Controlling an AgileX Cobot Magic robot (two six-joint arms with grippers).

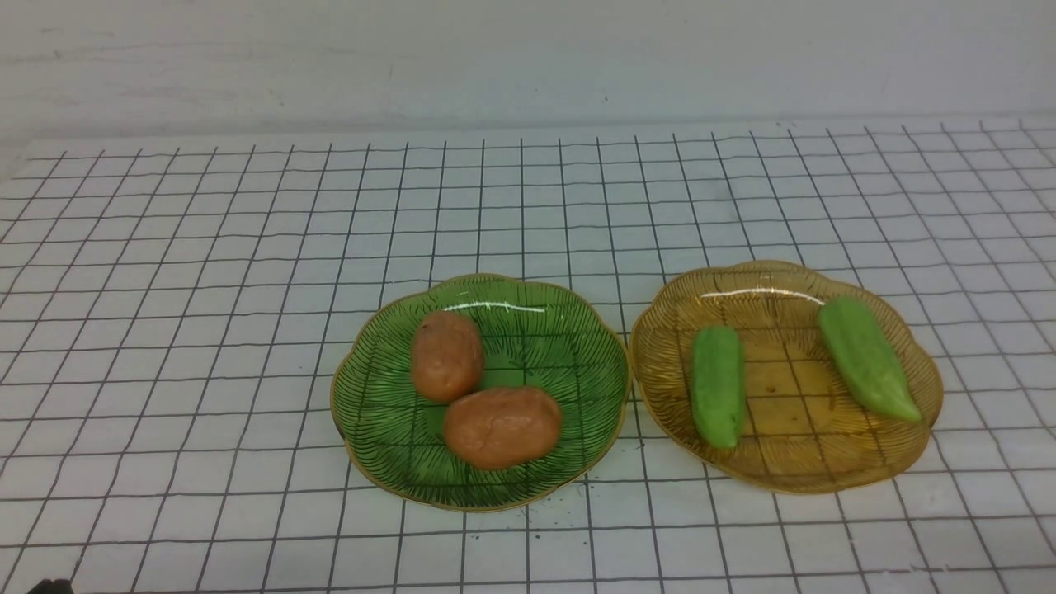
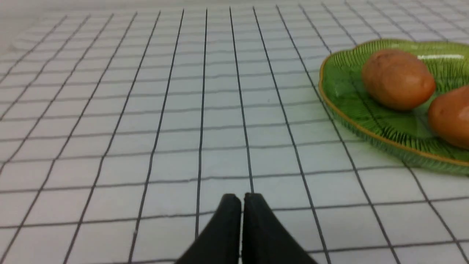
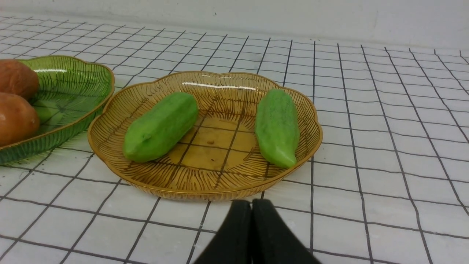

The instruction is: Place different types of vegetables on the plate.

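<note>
Two orange-brown potatoes [image 1: 447, 355] [image 1: 502, 426] lie on the green glass plate [image 1: 569, 346] in the middle of the table. Beside it on the right, the amber glass plate [image 1: 775, 289] holds two light-green tapering vegetables [image 1: 718, 385] [image 1: 866, 358]. My left gripper [image 2: 242, 198] is shut and empty, low over bare cloth to the left of the green plate [image 2: 344, 91]. In the right wrist view my right gripper [image 3: 251, 202] is shut and empty just in front of the amber plate [image 3: 205, 185]. Only a bit of my left gripper shows in the front view.
A white cloth with a black grid [image 1: 206, 289] covers the table, running back to a pale wall [image 1: 528, 58]. The two plates stand nearly rim to rim.
</note>
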